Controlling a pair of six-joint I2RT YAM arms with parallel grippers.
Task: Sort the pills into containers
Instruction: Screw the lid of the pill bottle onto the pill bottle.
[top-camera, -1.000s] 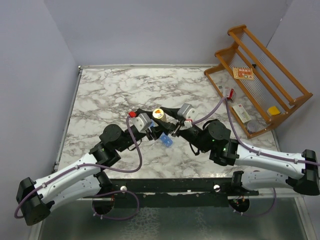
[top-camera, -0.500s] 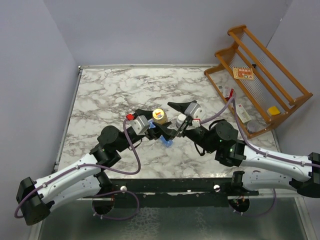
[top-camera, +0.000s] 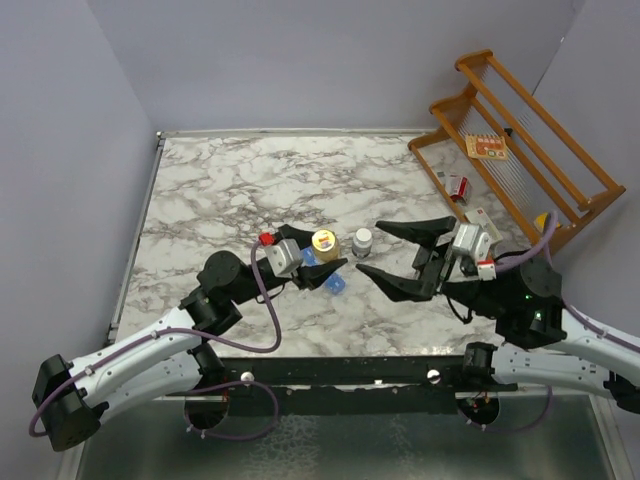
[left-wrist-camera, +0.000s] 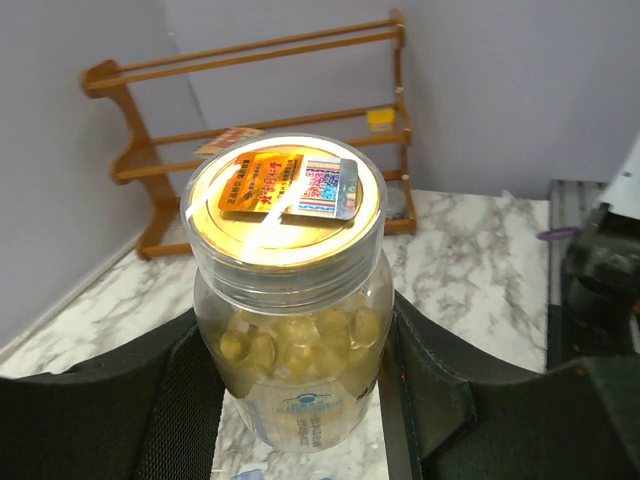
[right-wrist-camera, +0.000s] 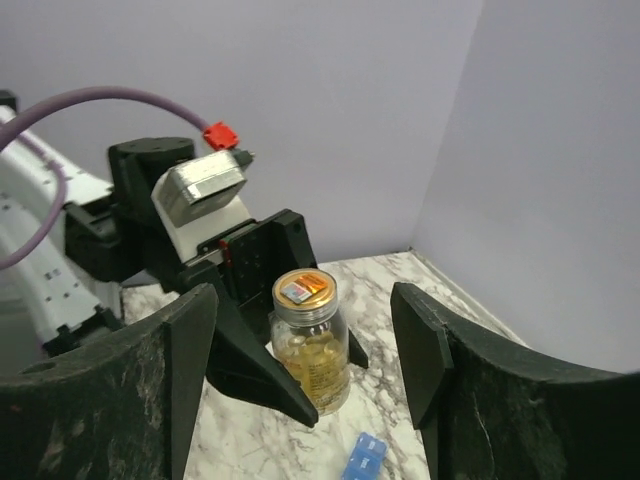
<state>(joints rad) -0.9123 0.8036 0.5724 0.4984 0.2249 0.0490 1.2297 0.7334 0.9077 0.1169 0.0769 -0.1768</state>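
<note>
My left gripper (top-camera: 322, 250) is shut on the amber bottle (top-camera: 323, 240), a clear jar of yellow softgels with a gold lid. It is held upright well above the marble. In the left wrist view the bottle (left-wrist-camera: 290, 300) fills the gap between both black fingers (left-wrist-camera: 440, 400). The blue containers strip (top-camera: 335, 285) lies just right of that gripper, partly hidden under it; its end shows in the right wrist view (right-wrist-camera: 365, 458). My right gripper (top-camera: 368, 247) is wide open and empty, facing the bottle (right-wrist-camera: 312, 345) from the right. No loose pills show.
A small dark bottle with a white cap (top-camera: 362, 240) stands between the right gripper's fingertips. A wooden rack (top-camera: 520, 150) with small boxes stands at the back right. A white box (top-camera: 482, 224) lies by the rack's foot.
My right gripper has pulled back to the right and opened wide, uncovering the white-capped bottle. My left gripper and the amber bottle have shifted slightly right.
</note>
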